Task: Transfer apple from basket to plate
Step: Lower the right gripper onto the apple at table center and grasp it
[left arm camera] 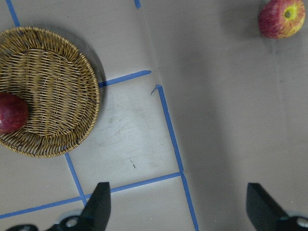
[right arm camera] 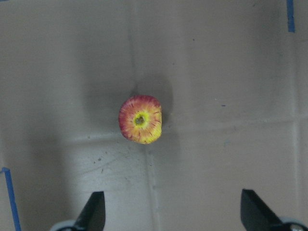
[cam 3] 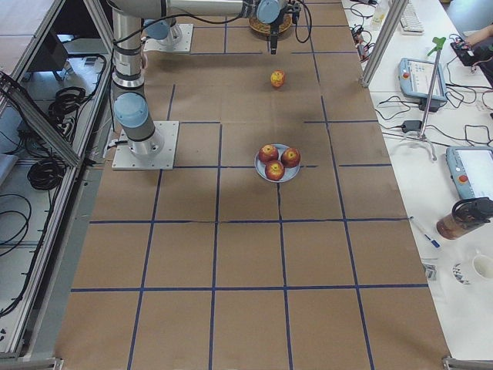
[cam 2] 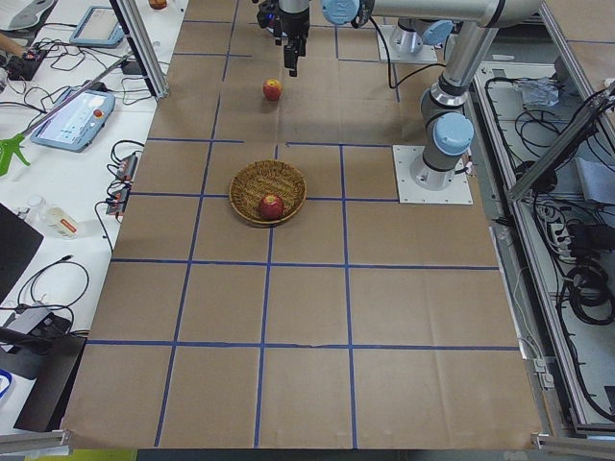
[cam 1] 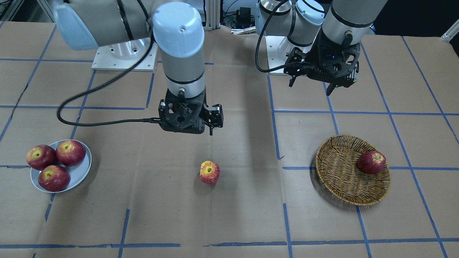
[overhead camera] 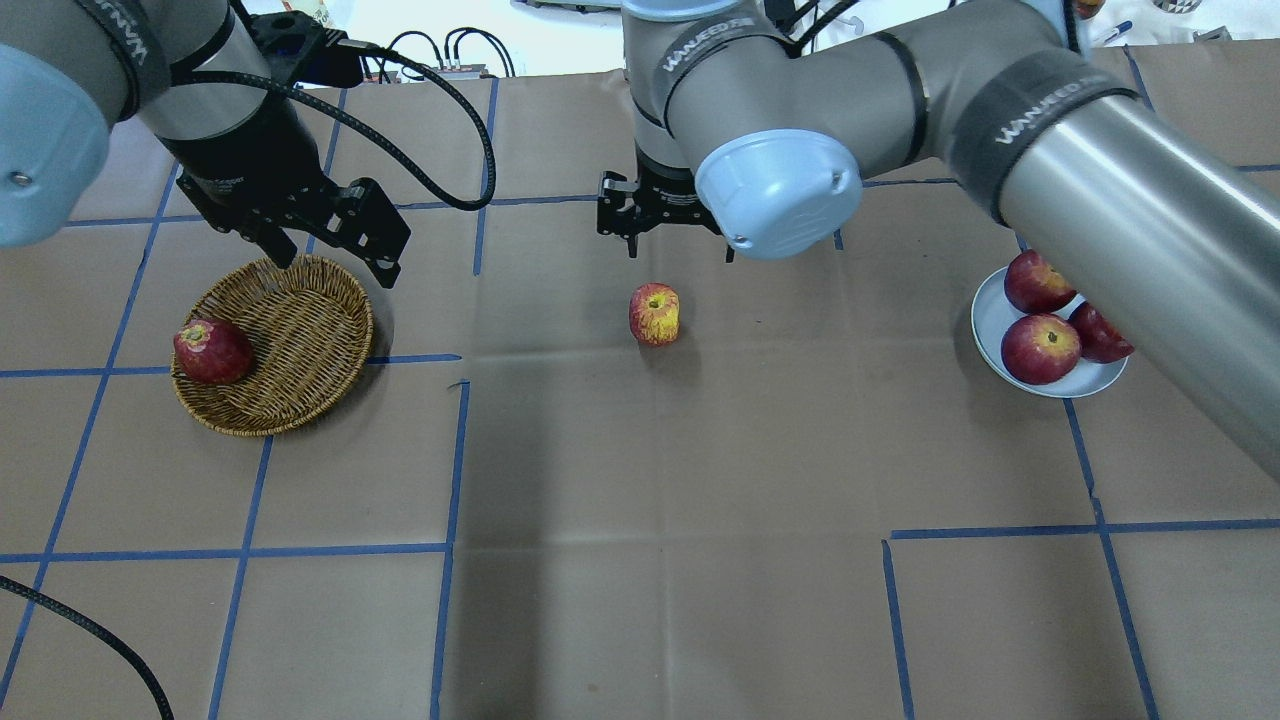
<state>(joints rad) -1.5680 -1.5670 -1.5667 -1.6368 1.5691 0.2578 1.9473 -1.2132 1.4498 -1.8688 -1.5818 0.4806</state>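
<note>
Apple (overhead camera: 654, 314) is on the bare table (overhead camera: 640, 500), btw basket (overhead camera: 300, 330) & plate (overhead camera: 988, 325), well apart from both, stem hollow up, leaning a bit. R gripper (right arm camera: 173, 211) hangs above it, jaws wide, empty. In the R wrist view the apple lies ahead of the finger line, not btw the fingers. L gripper (left arm camera: 180, 207) is also wide & empty, high above the table. The basket holds 1 dark apple (overhead camera: 212, 351). The plate carries 3 dark apples (overhead camera: 1040, 348) w/ little bare room, mostly on the side toward table centre.

Step, prob: R pick off the table, then to the plate.
- Centre the apple btw the fingers first, then go straight down.
- Close across the widest part, at or below mid-height. Round smooth skin could roll or squirt out.
- At the plate, aim for the bare patch and go low before letting go, else it may knock a neighbour or roll off the rim.
</note>
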